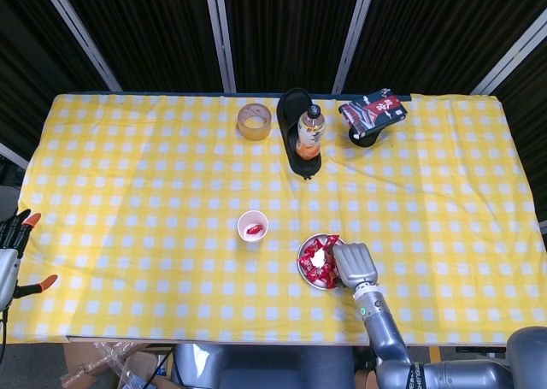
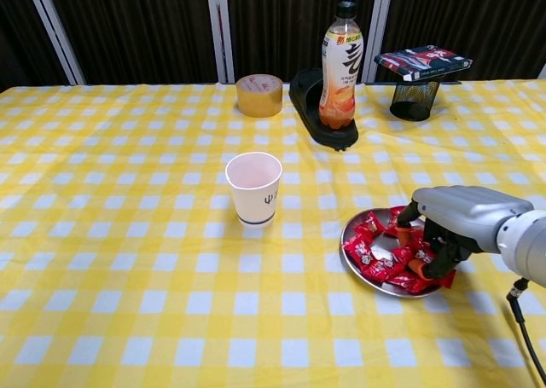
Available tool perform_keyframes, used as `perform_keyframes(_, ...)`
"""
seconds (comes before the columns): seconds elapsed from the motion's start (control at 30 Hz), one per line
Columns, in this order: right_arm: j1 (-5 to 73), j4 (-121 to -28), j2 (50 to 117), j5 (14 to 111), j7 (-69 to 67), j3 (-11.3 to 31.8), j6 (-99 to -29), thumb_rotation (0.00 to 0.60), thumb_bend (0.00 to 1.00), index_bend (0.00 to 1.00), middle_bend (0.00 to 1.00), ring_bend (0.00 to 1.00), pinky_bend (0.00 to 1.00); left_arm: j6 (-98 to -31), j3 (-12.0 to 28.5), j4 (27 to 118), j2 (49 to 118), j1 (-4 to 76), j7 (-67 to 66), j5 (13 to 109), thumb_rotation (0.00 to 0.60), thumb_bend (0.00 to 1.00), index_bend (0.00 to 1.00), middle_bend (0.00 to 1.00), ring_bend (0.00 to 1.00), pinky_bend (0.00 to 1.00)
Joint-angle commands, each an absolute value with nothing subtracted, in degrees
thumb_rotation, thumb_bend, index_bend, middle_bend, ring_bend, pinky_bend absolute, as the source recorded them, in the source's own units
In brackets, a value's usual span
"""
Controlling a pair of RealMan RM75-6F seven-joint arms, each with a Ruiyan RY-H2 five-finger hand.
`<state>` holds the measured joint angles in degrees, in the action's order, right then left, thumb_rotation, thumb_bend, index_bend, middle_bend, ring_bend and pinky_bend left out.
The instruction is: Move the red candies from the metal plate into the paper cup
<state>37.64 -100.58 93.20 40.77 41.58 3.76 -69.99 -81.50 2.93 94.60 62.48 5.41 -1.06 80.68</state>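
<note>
Your right hand (image 2: 452, 226) is down on the right side of the metal plate (image 2: 358, 264), fingers curled into the pile of red candies (image 2: 375, 251); from the chest view the fingertips are buried among the wrappers, and you cannot tell whether they have actually closed on a piece or are only pressing into the heap. From the head view the same hand (image 1: 353, 263) covers the right edge of the plate (image 1: 302, 265), with the candies (image 1: 318, 261) heaped to its left and a bare shiny patch showing near the middle. The paper cup (image 2: 253, 188) stands upright on the yellow checked tablecloth (image 2: 128, 234), to the left of the plate and a little further from you, apart from it; looking down from the head camera, one red candy (image 1: 254, 229) already lies inside the cup (image 1: 252, 226). Your left hand (image 1: 12, 252) sits off the table's left edge, well away from everything, fingers spread and holding nothing. Along the far side of the table you have a roll of tape (image 2: 259, 95), a bottle of orange drink (image 2: 340, 64) standing upright in a black tray (image 2: 311, 107), and a black mesh holder (image 2: 413, 100) with a dark red packet (image 2: 423, 62) lying across its top.
</note>
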Motion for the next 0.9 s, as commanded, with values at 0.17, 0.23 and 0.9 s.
perform_keyframes(0.17,37.5,-102.0,92.7,42.3,41.3,4.1,-70.1,0.600,0.59,0.59,0.89,0.92,0.95,-81.6,2.9,94.6,62.5,5.4,-0.9,80.8,0.600,0.05,0.00,0.00,0.00,0.00)
perform_keyframes(0.23,37.6,-102.9,92.4,42.7,41.4,4.7,-70.4,0.600,0.59,0.59,0.89,0.92,0.95,-81.6,2.9,94.6,62.5,5.4,-0.9,80.9,0.600,0.05,0.00,0.00,0.00,0.00)
perform_keyframes(0.9,46.5,-112.6,89.0,36.8,48.7,17.4,-72.0,0.600,0.59,0.59,0.89,0.92,0.95,-80.7,3.0,95.0,62.0,5.6,-0.1,80.2,0.600,0.05,0.00,0.00,0.00,0.00)
